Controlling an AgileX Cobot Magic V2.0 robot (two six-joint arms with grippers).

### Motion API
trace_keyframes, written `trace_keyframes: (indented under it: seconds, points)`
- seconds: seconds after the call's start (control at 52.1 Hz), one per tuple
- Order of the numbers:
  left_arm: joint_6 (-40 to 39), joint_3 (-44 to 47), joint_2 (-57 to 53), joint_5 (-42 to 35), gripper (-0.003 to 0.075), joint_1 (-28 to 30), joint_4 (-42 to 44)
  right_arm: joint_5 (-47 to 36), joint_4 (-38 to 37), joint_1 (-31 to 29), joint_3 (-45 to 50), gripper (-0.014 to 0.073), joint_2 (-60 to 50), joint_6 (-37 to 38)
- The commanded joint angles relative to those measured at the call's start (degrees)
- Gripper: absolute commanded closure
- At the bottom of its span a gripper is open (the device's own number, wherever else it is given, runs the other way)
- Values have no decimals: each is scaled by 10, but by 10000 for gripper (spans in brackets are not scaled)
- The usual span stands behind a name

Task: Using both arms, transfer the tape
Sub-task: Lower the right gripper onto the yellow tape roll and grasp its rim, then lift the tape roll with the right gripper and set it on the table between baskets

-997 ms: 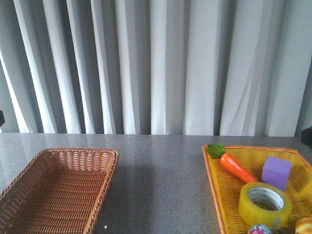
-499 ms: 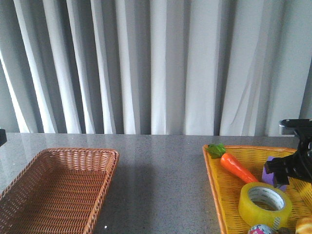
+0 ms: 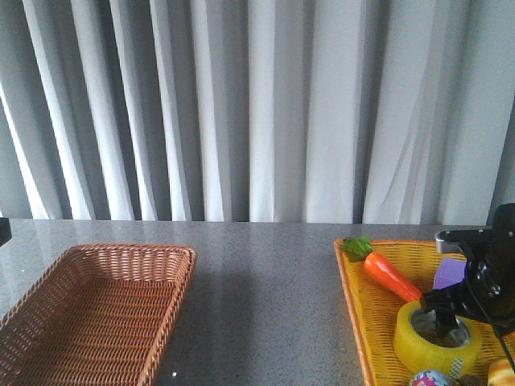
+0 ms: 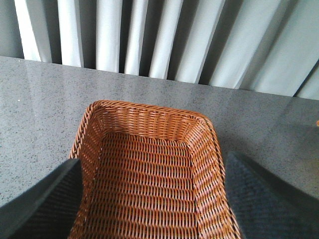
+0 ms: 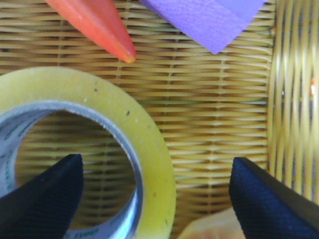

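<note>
The tape (image 3: 414, 343), a yellow roll with a white core, lies flat in the yellow basket (image 3: 351, 297) at the right. My right gripper (image 3: 447, 320) hangs low over it. In the right wrist view the right gripper (image 5: 157, 199) is open. One finger (image 5: 45, 199) is inside the core and the other finger (image 5: 271, 199) is outside, with the tape's wall (image 5: 149, 149) between them, not squeezed. My left gripper (image 4: 154, 209) is open and empty above the brown wicker basket (image 4: 149, 164); it does not show in the front view.
A toy carrot (image 3: 390, 276) and a purple cube (image 3: 447, 274) lie in the yellow basket behind the tape. A patterned ball (image 3: 429, 378) and an orange item (image 3: 503, 374) sit at its near side. The brown basket (image 3: 96, 314) stands at the left. Grey curtains hang behind the table.
My right arm has come in from the right edge and dropped down onto the tape, partly hiding the purple cube. The tape and the baskets have not moved.
</note>
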Motion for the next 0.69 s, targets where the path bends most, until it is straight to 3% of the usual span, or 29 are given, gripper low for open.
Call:
trace_keyframes:
  seconds: [0.0,0.192,0.499,0.671]
  points:
    - [-3,-21,-7,-35,165,-1,-8,-13,-5,-2,-33,32,-10,-8]
    - [-3,-21,-7,-32,165,-1,-8,7,-9,-2,-59,153,17,-8]
    - [-3,-21,-7,-32,165,-1,-7,18,-9,-2,-72,480,22,-10]
    - [-3,-21,-7,-32,165,-1,-7,35,-9,-2,-74,527,11,-28]
